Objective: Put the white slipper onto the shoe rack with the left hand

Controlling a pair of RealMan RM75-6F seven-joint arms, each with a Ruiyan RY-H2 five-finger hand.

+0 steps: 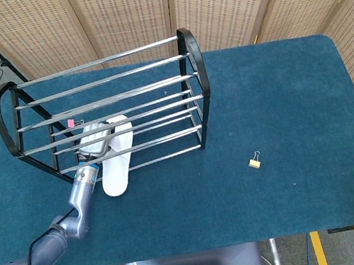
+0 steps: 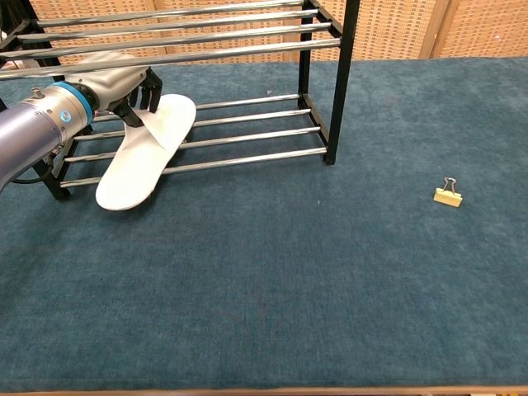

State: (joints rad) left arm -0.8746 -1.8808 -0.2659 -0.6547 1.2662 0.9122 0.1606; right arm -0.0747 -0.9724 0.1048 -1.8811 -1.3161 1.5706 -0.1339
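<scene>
The white slipper (image 1: 115, 160) (image 2: 147, 154) lies toe-first across the bottom rails of the black and chrome shoe rack (image 1: 196, 68) (image 2: 340, 78). Its heel sticks out over the front rail onto the blue cloth. My left hand (image 1: 95, 140) (image 2: 118, 84) grips the slipper's strap under the upper shelf, with the rack's rails partly covering it in the head view. My right hand shows at the right edge of the head view.
A pink clip (image 1: 71, 124) lies on the cloth behind a rack rail at the left. A small yellow binder clip (image 1: 255, 161) (image 2: 447, 195) lies on the blue table cloth (image 1: 274, 102) to the right of the rack. Wicker screens stand behind the table.
</scene>
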